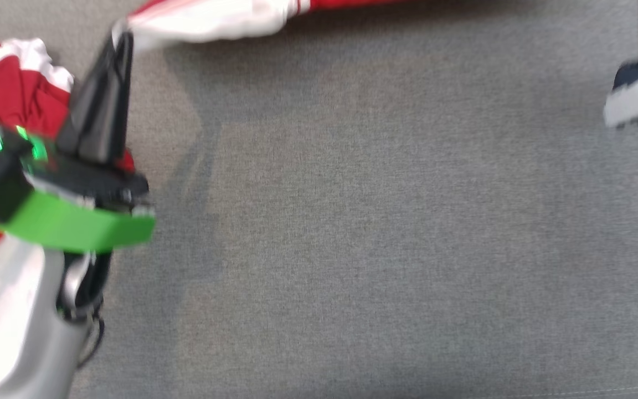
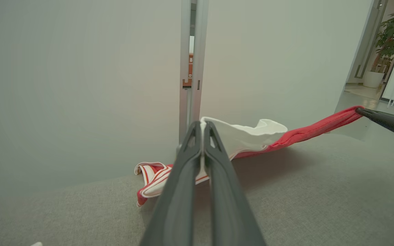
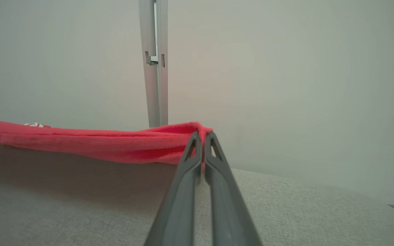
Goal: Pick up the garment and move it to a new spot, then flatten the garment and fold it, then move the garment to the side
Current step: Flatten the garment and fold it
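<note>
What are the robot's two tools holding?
Both pinch the garment: the left tool grips its white end, the right tool its red end.

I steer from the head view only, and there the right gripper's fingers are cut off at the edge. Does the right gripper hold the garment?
Observer: Yes, the right wrist view shows the right gripper shut on the red end of the garment.
Operator: Does the cloth between the grippers lie on the grey surface?
Observer: No, the left wrist view shows it stretched above that surface, with a shadow beneath it.
Operator: Does any part touch down?
Observer: A striped end hangs below the left gripper and seems to rest on the surface.
</note>
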{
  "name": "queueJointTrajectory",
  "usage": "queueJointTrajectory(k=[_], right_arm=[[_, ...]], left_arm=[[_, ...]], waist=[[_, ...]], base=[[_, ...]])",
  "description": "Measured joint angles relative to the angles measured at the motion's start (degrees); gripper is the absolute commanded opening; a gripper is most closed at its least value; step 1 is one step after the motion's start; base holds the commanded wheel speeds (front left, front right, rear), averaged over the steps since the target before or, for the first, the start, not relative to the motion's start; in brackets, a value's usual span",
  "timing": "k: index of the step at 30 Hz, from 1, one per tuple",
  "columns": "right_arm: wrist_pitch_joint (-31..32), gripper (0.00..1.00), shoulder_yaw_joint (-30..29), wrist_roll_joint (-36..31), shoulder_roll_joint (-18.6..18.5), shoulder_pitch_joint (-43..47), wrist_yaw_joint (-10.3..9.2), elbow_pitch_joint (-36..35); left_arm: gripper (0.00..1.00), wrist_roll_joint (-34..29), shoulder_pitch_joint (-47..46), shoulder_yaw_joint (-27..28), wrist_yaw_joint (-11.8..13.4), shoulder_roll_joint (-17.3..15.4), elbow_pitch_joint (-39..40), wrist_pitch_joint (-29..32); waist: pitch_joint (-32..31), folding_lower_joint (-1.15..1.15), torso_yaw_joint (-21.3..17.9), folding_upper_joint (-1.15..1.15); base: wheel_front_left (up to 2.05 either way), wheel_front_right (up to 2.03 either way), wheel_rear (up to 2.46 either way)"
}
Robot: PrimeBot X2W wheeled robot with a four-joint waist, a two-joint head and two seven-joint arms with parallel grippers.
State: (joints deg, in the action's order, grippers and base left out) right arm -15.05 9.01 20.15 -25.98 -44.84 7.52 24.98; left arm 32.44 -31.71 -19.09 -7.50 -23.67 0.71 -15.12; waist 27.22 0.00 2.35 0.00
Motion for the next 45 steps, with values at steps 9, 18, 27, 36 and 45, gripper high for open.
queueJointTrajectory(k=[9,18,27,36,45], right_arm=[[-0.01,0.00,-3.65,3.39,3.83,19.84,0.00,-6.60],[-0.01,0.00,-6.62,1.56,5.52,32.29,0.00,-13.29],[0.00,0.00,-9.67,0.20,6.83,38.74,0.00,-15.58],[-0.01,0.00,-8.39,-0.25,7.36,34.15,0.00,-9.05],[-0.01,0.00,-8.35,-1.21,7.67,26.49,0.00,-3.38]], left_arm=[[0.00,1.33,20.12,1.38,-0.01,0.14,4.24,0.00],[0.00,-2.67,34.71,5.24,-0.01,5.77,11.16,0.00],[0.00,-4.79,39.40,5.95,0.00,8.17,11.58,-0.01],[0.00,-7.75,28.54,2.75,-0.01,8.27,2.88,0.00],[0.00,-11.44,13.78,0.71,0.00,8.18,-5.06,-0.01]], waist=[[-9.49,0.00,-1.57,0.00],[-15.73,0.00,-3.47,0.00],[-16.06,0.00,-3.82,0.00],[-12.79,0.00,-3.85,0.00],[-8.04,0.00,-3.78,0.00]], base=[[0.00,0.00,0.00],[0.00,0.00,0.00],[0.00,0.00,0.00],[0.00,0.00,0.00],[0.00,0.00,0.00]])
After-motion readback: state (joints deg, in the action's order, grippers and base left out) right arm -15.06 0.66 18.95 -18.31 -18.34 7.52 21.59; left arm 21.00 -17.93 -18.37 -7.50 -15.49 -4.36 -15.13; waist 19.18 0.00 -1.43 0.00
